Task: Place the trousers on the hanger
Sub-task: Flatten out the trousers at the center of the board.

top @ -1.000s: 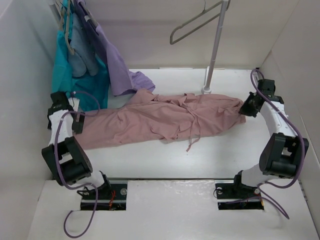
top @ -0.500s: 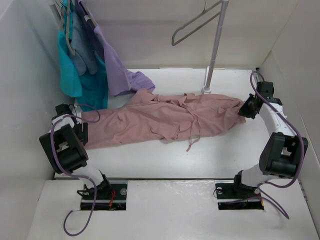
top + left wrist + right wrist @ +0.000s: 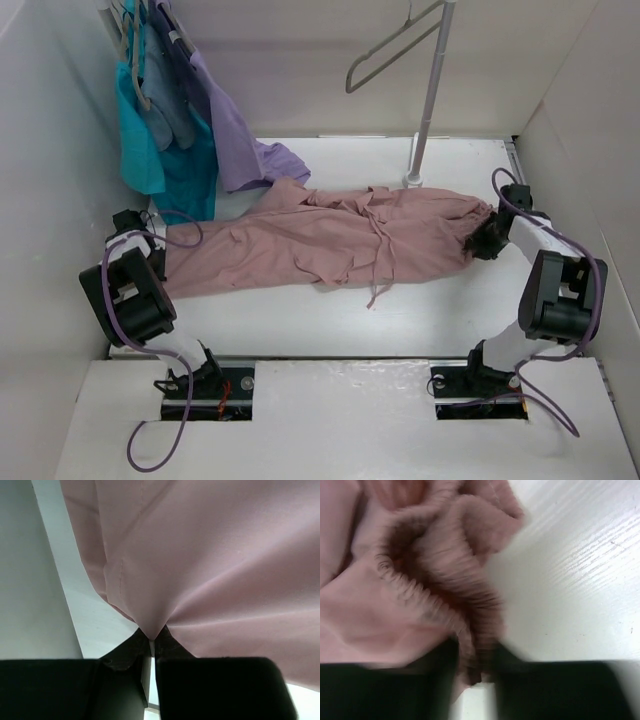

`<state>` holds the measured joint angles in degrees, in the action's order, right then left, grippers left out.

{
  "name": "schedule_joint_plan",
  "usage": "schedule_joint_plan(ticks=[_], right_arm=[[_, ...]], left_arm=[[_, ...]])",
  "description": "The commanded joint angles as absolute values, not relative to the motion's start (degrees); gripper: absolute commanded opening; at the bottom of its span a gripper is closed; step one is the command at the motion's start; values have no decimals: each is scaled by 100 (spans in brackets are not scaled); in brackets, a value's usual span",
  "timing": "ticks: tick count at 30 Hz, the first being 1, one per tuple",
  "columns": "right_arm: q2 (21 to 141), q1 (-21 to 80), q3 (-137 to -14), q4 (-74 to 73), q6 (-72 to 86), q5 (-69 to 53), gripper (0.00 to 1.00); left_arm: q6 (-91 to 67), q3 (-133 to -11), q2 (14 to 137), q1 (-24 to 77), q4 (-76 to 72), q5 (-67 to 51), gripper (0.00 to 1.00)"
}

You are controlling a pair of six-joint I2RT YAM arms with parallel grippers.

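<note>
The dusty-pink trousers (image 3: pixel 330 240) lie stretched across the table from left to right, wrinkled, with the drawstring trailing toward the front. My left gripper (image 3: pixel 155 255) is at their left end, the leg hem, and is shut on a pinch of the pink fabric (image 3: pixel 210 555) between its fingers (image 3: pixel 151 641). At the right end my right gripper (image 3: pixel 481 240) is shut on the gathered elastic waistband (image 3: pixel 445 580), which sits bunched between its jaws (image 3: pixel 477 672). The bare grey hanger (image 3: pixel 395 50) hangs high at the back, above the trousers.
A grey stand pole (image 3: pixel 430 100) holds the hanger, with its foot (image 3: pixel 414 181) just behind the trousers. Hangers with teal (image 3: pixel 185 165), blue-grey and lavender clothes (image 3: pixel 235 140) hang at the back left. White walls close in both sides.
The left arm came down to the leg end and its gripper shut on the fabric. The right gripper opened briefly, shifted nearer and to the left, and shut on the waistband, bunching it.
</note>
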<state>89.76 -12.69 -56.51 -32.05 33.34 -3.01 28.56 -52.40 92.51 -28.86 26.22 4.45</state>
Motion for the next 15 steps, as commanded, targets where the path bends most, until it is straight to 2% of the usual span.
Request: schedule_joint_plan(ticks=[1,4,10,15], right_arm=[[9018,-1283,-5555,-2777,3664,-360,0],[8571,-1283,-5555,-3048,3831,-256,0],[6260,-1731,-5801,-4033,4043,-105,0],[4583,-1942,-5266,-4771,4508,184,0]], left_arm=[[3162,-5255,8991,-2909,2961,456,0],[3470,-5597,8781,-2909,3260,913,0],[4393,-6529,8307,-3251,4490,1625,0],[4851,-6189,7867,-3322,4808,2030,0]])
